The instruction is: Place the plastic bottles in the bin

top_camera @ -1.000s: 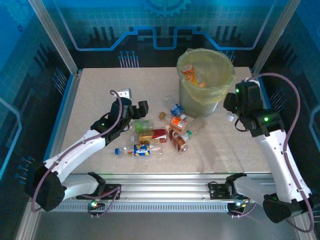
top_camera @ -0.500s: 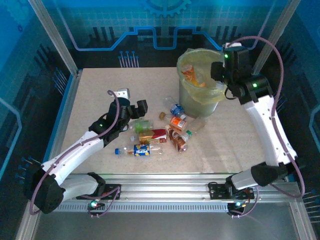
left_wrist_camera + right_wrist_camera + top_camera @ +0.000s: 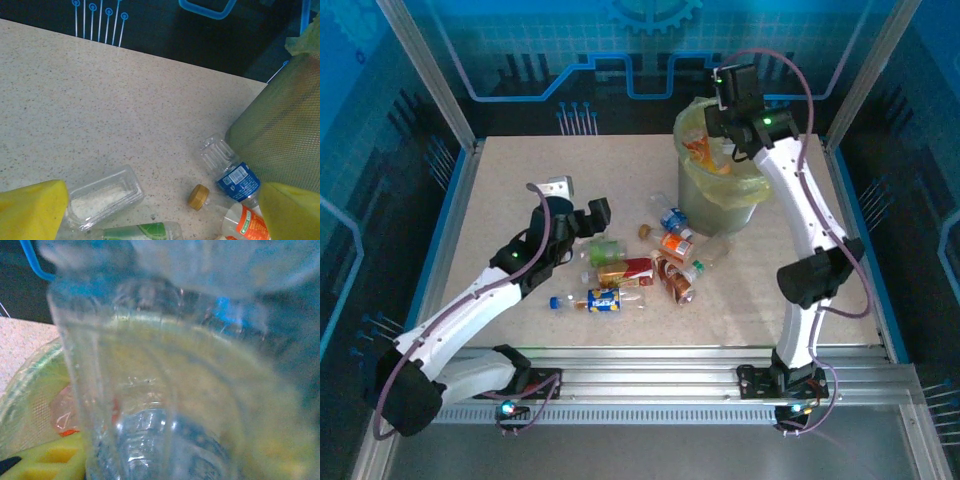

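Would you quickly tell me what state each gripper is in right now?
Left gripper: open, holding nothing.
Right gripper: closed on a clear plastic bottle, above the bin.

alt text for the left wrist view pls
The left claw hangs open over a speckled table. A blue-labelled bottle lies beside the bin at right, a green-labelled bottle at the bottom edge, a gold-capped bottle between them.
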{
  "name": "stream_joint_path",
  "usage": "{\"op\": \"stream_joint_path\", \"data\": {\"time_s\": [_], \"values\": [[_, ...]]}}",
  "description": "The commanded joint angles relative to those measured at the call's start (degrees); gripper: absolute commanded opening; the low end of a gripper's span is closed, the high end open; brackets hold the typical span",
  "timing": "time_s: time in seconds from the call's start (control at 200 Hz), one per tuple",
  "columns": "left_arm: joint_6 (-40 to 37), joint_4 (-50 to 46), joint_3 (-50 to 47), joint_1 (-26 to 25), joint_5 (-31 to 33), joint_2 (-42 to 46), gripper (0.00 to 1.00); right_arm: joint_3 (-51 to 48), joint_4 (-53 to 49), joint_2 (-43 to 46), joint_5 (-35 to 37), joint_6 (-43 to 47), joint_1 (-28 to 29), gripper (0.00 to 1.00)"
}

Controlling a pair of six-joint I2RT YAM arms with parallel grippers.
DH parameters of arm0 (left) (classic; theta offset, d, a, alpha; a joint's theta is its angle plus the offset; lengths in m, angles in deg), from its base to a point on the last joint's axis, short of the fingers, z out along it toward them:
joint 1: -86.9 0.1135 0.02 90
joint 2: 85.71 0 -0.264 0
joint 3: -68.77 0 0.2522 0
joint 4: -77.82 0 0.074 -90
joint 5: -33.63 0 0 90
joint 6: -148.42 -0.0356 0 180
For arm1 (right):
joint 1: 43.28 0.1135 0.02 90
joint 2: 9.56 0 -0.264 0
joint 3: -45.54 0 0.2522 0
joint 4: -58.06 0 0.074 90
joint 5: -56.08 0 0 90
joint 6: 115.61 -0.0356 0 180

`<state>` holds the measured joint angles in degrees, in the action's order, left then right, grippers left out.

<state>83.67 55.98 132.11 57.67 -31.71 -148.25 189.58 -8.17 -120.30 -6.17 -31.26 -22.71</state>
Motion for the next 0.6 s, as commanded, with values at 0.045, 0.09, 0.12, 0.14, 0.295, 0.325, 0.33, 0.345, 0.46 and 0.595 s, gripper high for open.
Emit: {"op": "stream_joint_path", "data": {"time_s": [0.045, 0.09, 0.12, 0.14, 0.295, 0.325, 0.33, 0.345, 0.46, 0.595], "values": [[0.8, -1.8, -1.1, 0.6, 2.2, 2.6, 0.99, 5.9, -3.9, -5.0, -1.7, 2.0, -0.9, 0.42], [0.8, -2.0, -1.4, 0.7, 2.5, 3.0, 0.99, 5.9, -4.3, -5.7, -2.0, 1.9, -1.1, 0.42], [0.9, -2.2, -1.5, 0.8, 2.6, 3.4, 0.99, 5.5, -4.3, -6.0, -2.2, 1.7, -1.3, 0.42], [0.9, -2.3, -1.6, 0.8, 2.7, 3.5, 0.99, 5.2, -4.4, -6.1, -2.2, 1.5, -1.5, 0.42], [1.1, -2.9, -1.9, 1.1, 3.0, 4.2, 0.99, 1.6, -4.2, -5.7, -4.1, -0.1, -2.6, 0.42], [1.0, -3.0, -1.9, 1.1, 3.0, 4.3, 0.99, 0.8, -4.2, -5.5, -4.4, -0.3, -2.8, 0.42], [1.0, -3.0, -1.9, 1.1, 3.0, 4.3, 0.99, 0.7, -4.1, -5.4, -4.4, -0.3, -2.9, 0.43], [1.1, -3.0, -1.9, 1.2, 3.0, 4.3, 0.99, 0.3, -4.0, -5.3, -4.6, -0.4, -3.0, 0.43], [1.1, -3.0, -1.9, 1.2, 2.9, 4.4, 0.99, -2.8, -3.5, -4.3, -5.9, -1.0, -3.8, 0.46], [1.4, -2.8, -2.0, 1.3, 2.8, 4.3, 0.99, -5.7, -3.0, -3.8, -7.6, -1.5, -4.6, 0.48]]}}
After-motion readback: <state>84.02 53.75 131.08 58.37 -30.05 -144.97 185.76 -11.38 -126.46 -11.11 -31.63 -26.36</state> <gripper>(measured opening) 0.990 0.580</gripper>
